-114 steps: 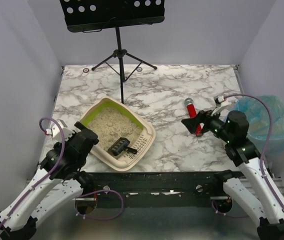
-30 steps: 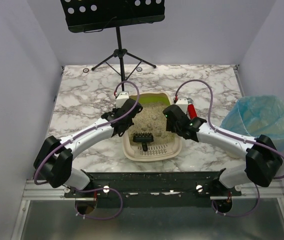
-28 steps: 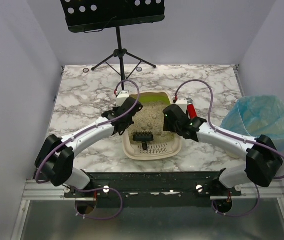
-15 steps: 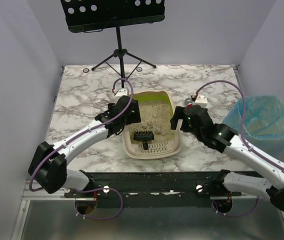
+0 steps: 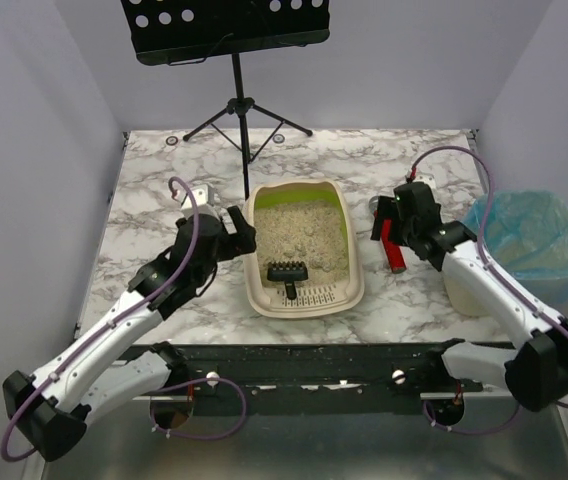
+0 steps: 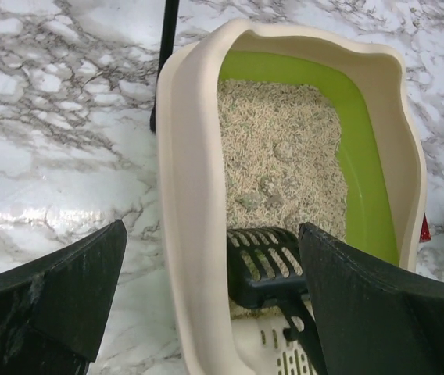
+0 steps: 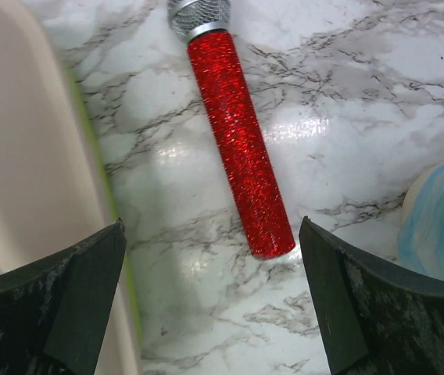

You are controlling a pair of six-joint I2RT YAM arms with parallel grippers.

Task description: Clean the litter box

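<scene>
From above, the litter box (image 5: 252,262) sits mid-frame on the counter (image 5: 164,170), with my left gripper (image 5: 236,228) at its left wall and my right gripper (image 5: 384,215) to its right. Left wrist: jaws wide, empty, with a black scoop (image 6: 263,262) lying in the litter at centre. Right wrist: jaws wide, empty, with a red microphone (image 7: 238,148) at centre.

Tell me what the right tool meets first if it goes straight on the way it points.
The right tool would likely meet the red microphone lying on the marble table, framed between its open fingers; depth is unclear.
</scene>
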